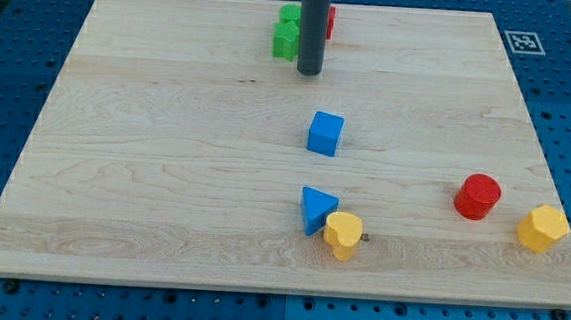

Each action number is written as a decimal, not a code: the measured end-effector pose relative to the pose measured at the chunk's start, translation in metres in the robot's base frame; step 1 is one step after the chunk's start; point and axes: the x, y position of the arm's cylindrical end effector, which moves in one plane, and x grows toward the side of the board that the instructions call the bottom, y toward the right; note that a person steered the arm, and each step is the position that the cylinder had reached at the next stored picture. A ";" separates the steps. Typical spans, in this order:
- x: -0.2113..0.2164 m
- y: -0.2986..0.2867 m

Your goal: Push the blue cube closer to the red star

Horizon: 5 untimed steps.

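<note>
Tip position is the thing that is deciding the coming move. My tip (310,72) is resting on the wooden board (146,171) near the view's top, and it is holding nothing, because the rod has no jaws to open or close; it can only push.

Directly below my tip, toward the view's bottom and a little to the view's right, the blue cube (325,134) is sitting alone, apart from the tip with bare wood between them. Just behind the rod, toward the view's top and slightly to the right, a red piece (330,22) is showing only as a narrow strip; I am taking it for the red star, but its shape is mostly hidden by the rod. Just to the left of my tip, green blocks (287,33) are standing close together, near the red piece.

So my tip is lying between the cube and the star, which in my judgement is the wrong side for pushing. I am thinking the tip needs to go around the cube to its lower side and then push toward the view's top, taking care not to disturb the green blocks.

Farther below the cube, a blue triangle (315,208) is touching a yellow block (343,233). Far to the lower right, a red cylinder (478,196) and another yellow block (542,228) are lying well apart from my tip.
</note>
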 end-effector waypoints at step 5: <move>0.109 -0.027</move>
